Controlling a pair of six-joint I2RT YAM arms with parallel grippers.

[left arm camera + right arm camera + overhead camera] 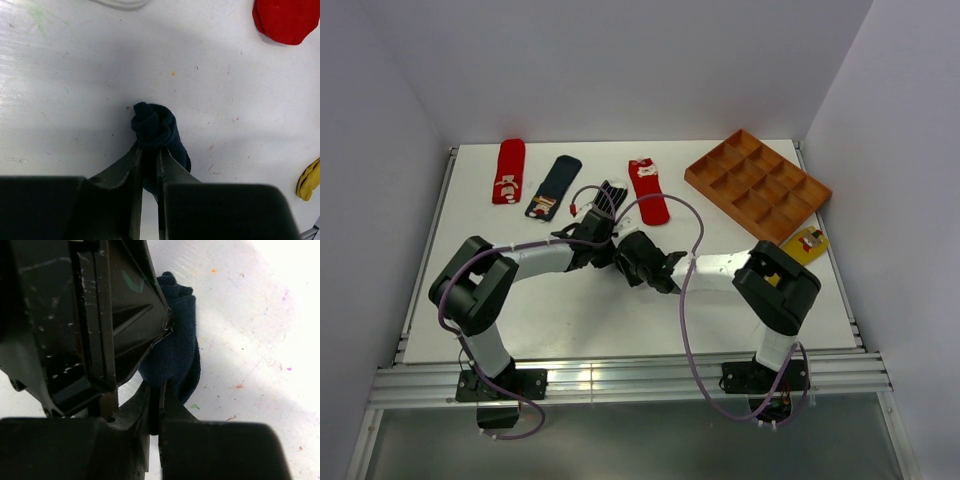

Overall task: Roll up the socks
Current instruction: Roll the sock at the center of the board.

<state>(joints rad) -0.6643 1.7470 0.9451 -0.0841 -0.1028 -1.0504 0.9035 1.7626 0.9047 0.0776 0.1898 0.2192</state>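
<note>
The plain navy sock (156, 126) is bunched into a small roll at the table's middle, with both grippers on it. My left gripper (149, 154) is shut on one end; it also shows in the top view (608, 250). My right gripper (159, 389) is shut on the other end of the navy sock (181, 342), close against the left gripper's black body (100, 315); the top view (628, 258) shows it too. Further back lie two red socks (508, 170) (649, 191), a navy sock with a patch (552, 187) and a striped sock (611, 196). A mustard sock (808, 242) lies at the right.
A wooden compartment tray (757, 185) stands at the back right. White walls close in the table on three sides. In the left wrist view a red sock toe (286, 20) is at the top right and the mustard sock's edge (310, 179) at the right.
</note>
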